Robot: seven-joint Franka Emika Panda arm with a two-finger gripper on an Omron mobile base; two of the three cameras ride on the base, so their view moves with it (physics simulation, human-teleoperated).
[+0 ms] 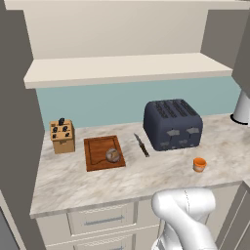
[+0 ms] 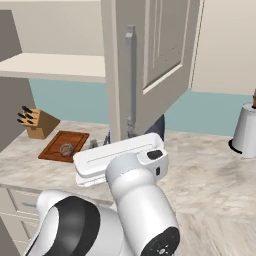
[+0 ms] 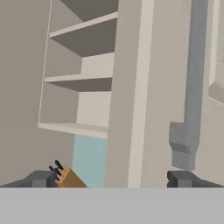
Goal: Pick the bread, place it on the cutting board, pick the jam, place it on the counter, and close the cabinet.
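Note:
The bread (image 1: 113,155) (image 2: 66,149), a small round loaf, lies on the reddish-brown cutting board (image 1: 95,149) (image 2: 75,139). The orange jam (image 1: 199,164) jar stands upright on the counter (image 1: 146,171) (image 2: 210,170), in front of the toaster's right end. The cabinet (image 1: 127,68) is open, with bare shelves (image 3: 83,78) showing. Its door (image 2: 160,50) (image 3: 131,87) swings out towards me, and its silver bar handle (image 2: 131,75) (image 3: 192,87) is close ahead. My gripper (image 3: 113,179) is open and holds nothing; it faces the door's edge, with the handle just above the right fingertip (image 3: 181,178).
A dark four-slot toaster (image 1: 172,124) stands mid-counter, with a knife (image 1: 141,145) lying between it and the board. A light wooden knife block (image 1: 62,135) (image 2: 37,122) (image 3: 68,177) is at the far left. A white appliance (image 1: 241,107) (image 2: 245,131) stands at the right end.

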